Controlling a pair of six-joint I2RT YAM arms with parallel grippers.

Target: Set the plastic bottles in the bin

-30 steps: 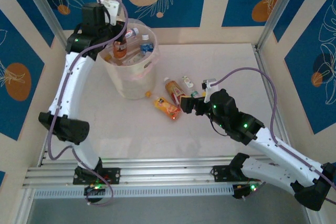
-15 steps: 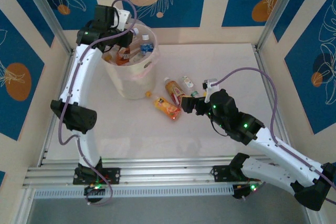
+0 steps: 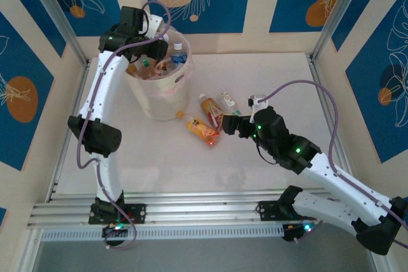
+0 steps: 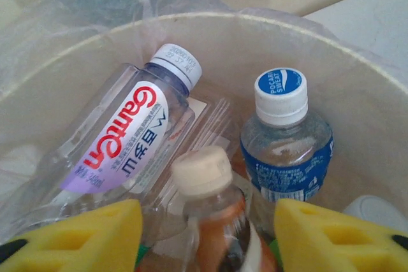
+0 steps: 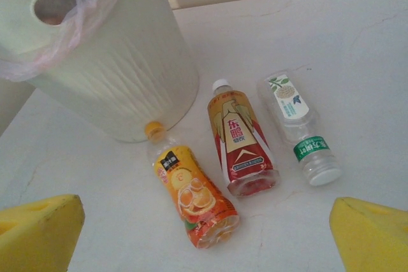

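Note:
The bin (image 3: 163,99), a cream bucket with a pinkish bag, stands at the back left with several plastic bottles inside. My left gripper (image 3: 149,51) hangs over its mouth. In the left wrist view my left gripper (image 4: 207,221) is open, and a blurred cream-capped bottle (image 4: 203,173) sits between the yellow pads (image 4: 95,237) with gaps on both sides. Beside it lie a red-lettered bottle (image 4: 127,135) and a blue-labelled bottle (image 4: 287,138). My right gripper (image 3: 225,124) is open above the table near three lying bottles: orange (image 5: 191,189), red (image 5: 239,138) and clear green-labelled (image 5: 298,125).
The bin's wall (image 5: 121,74) touches the orange bottle's cap. Metal frame posts and patterned walls close in the table on the left, back and right. Bare white tabletop (image 3: 159,157) lies in front of the bin and bottles.
My left gripper moved down toward the bin's inside, and its jaws opened off the orange-labelled bottle, which now sits lower in the bin. The right arm barely moved.

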